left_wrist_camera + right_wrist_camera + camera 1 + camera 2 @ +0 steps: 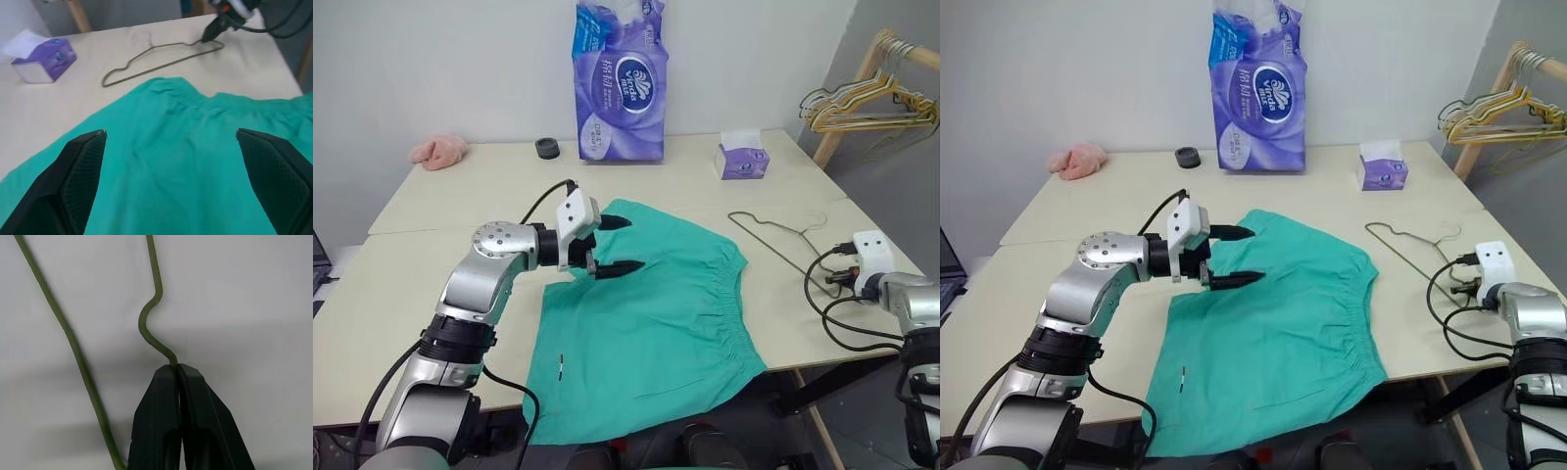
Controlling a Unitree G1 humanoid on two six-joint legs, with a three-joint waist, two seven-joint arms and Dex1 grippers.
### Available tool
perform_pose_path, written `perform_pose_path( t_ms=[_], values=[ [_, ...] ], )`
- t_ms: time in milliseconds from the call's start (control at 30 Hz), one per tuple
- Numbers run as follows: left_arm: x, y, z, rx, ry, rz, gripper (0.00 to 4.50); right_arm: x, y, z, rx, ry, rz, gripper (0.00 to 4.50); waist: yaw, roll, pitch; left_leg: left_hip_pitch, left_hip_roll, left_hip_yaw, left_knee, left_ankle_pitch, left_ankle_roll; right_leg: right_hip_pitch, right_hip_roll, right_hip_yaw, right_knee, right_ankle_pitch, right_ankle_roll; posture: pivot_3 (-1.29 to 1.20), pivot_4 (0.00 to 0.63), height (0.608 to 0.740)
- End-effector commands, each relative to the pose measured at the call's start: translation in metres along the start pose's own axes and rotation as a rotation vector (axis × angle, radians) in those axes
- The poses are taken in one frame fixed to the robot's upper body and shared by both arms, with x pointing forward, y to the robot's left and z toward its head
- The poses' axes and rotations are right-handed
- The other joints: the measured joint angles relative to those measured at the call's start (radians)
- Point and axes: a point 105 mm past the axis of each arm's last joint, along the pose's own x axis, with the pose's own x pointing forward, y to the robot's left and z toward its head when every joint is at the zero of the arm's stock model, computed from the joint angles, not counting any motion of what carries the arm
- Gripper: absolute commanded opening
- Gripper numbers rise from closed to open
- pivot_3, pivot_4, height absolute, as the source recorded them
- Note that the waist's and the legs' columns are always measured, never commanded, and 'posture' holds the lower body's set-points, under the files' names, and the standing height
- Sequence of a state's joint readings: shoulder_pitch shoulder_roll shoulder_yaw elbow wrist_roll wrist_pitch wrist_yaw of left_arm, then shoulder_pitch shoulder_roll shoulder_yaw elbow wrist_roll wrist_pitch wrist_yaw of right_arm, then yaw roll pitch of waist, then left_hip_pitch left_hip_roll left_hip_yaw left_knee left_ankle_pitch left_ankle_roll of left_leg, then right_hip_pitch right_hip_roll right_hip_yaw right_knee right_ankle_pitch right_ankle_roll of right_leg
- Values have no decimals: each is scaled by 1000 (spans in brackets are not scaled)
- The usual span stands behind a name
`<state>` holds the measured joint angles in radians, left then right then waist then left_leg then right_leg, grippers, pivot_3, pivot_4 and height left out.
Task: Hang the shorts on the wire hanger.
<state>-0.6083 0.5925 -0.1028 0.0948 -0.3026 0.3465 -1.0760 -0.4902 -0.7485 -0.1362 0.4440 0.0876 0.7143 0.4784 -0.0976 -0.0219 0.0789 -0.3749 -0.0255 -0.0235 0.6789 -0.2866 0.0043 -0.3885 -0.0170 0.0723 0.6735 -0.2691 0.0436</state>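
Left hand (615, 245) over shorts (646, 323), tissue box (741, 158) beyond.

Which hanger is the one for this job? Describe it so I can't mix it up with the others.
Start at the teal shorts spread on the table. Just past their waistband, toward the table's right edge, a single thin wire hanger lies flat, the right end effector shut on its wire. Unlike the bunch of hangers hanging on the wooden rack, it is alone and on the tabletop.
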Motion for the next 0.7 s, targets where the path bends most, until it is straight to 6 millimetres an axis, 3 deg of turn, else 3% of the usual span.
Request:
perform_pose_path(
  t_ms=[33,167,267,400,700],
  values=[
    [-13,28,11,14,-31,134,4500,-26,-7,53,-123,-218,-48,43,-4,1,1,0,1,0,0,0,0,-1,0,0,1,0,0,-96,53,740],
    [-25,49,16,-55,-68,203,4500,-43,11,70,-217,-326,-27,43,-5,1,1,0,1,-2,-1,0,0,-1,1,-1,1,0,0,-100,54,740],
    [-35,64,23,-126,-101,236,4500,-61,37,88,-327,-456,-5,43,-2,1,1,-1,1,-2,-1,0,0,-1,1,-2,1,-1,1,-106,55,740],
    [-41,54,21,-236,-80,83,4500,-80,71,104,-601,-630,7,43,-1,2,1,-1,0,-2,0,0,0,-1,-1,-2,0,-2,3,-117,55,740],
    [-41,50,-2,-197,47,25,4500,-100,111,116,-840,-860,67,43,-3,1,2,-2,0,-2,0,0,0,-2,-1,-2,0,-1,2,-123,56,740]
  ],
)
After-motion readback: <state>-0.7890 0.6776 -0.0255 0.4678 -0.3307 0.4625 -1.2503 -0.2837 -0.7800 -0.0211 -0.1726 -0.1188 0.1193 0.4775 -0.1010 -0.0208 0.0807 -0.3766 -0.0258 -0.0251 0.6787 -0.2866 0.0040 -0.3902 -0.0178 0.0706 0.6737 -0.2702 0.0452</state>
